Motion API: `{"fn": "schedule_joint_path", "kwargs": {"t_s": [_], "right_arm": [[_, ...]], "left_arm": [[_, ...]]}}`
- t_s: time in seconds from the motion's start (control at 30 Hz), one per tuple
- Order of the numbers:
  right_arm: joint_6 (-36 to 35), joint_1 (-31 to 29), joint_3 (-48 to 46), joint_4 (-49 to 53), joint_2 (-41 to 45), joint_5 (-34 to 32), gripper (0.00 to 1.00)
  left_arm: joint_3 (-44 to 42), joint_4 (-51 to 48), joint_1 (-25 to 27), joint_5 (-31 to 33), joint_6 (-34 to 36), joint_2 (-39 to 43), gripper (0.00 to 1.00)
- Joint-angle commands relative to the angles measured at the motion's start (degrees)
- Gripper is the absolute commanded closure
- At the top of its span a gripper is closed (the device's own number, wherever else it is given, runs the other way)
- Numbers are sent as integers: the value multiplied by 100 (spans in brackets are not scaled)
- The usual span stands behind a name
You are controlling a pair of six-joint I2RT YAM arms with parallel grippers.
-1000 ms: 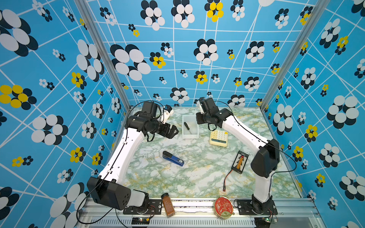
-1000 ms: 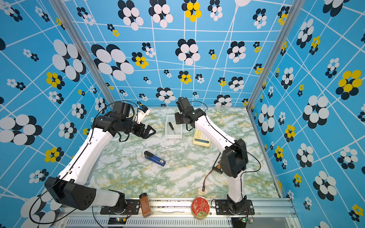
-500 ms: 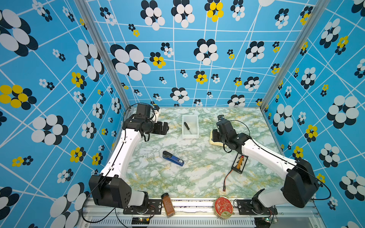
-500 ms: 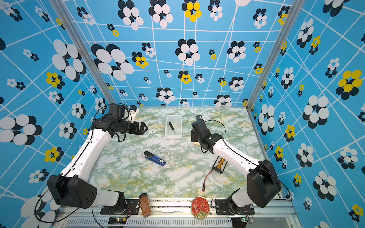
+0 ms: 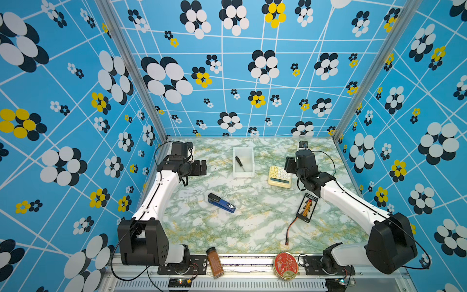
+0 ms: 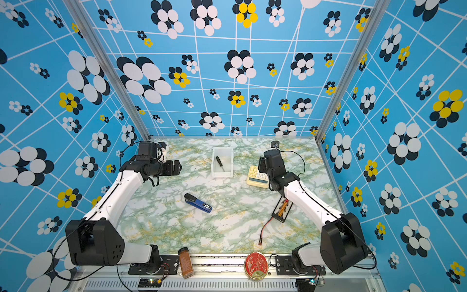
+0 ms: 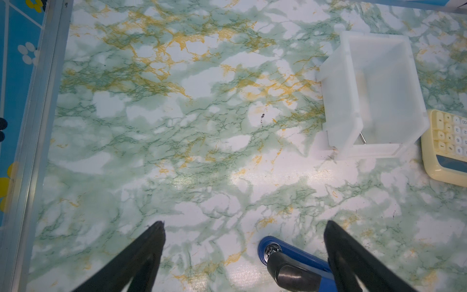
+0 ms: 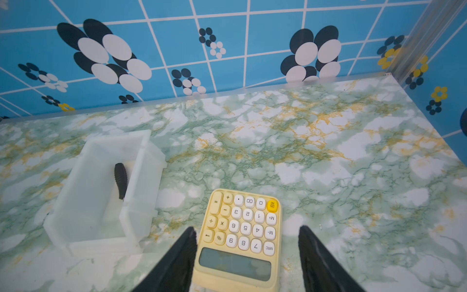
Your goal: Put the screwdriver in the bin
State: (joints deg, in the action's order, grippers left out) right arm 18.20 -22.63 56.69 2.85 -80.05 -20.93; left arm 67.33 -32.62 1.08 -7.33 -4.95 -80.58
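Observation:
The screwdriver (image 5: 239,163) (image 6: 219,163), black-handled, lies inside the white bin (image 5: 243,175) (image 6: 222,175) at the back middle of the table. Its handle (image 8: 120,179) shows in the right wrist view, and only its shaft tip (image 7: 362,137) shows over the bin (image 7: 338,101) wall in the left wrist view. My left gripper (image 5: 202,166) (image 7: 243,223) is open and empty, left of the bin. My right gripper (image 5: 290,164) (image 8: 247,228) is open and holds nothing. It hangs right of the bin (image 8: 136,202), over the calculator.
A cream-yellow calculator (image 5: 279,176) (image 8: 240,240) lies right of the bin. A blue-and-black stapler (image 5: 221,203) (image 7: 290,263) lies mid-table. A battery pack (image 5: 307,207) with a wire lies under the right arm. A spice jar (image 5: 214,263) and a red tin (image 5: 286,265) sit on the front rail.
My right gripper drew back from the bin to the right, over the calculator, and its jaws opened wider. My left gripper pulled back to the left. The screwdriver stayed in the bin.

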Motion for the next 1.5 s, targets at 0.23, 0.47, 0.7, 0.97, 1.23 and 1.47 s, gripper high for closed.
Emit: {"fn": "schedule_joint_path", "kwargs": {"t_s": [0.23, 0.47, 0.7, 0.97, 1.23, 1.47], "right_arm": [[-481, 693, -471, -1417, -345, 192, 29], [-543, 1135, -769, -1840, -210, 437, 24], [-789, 1213, -1337, -2485, 165, 496, 24], [-1206, 1217, -2177, -2781, 963, 122, 24], [-1638, 1235, -3073, -3296, 1490, -220, 24], [-1604, 1429, -3986, -4165, 1552, -249, 23]], "left_arm": [[-1132, 2304, -54, 802, -205, -119, 1], [-1747, 3616, -169, 806, 47, -83, 1], [-3120, 5273, -231, 661, 30, 407, 1], [-4749, 7751, -218, 783, 177, 369, 1], [-5314, 9894, -218, 893, 165, -694, 1], [-5496, 10493, -73, 1072, 303, -951, 1]]}}
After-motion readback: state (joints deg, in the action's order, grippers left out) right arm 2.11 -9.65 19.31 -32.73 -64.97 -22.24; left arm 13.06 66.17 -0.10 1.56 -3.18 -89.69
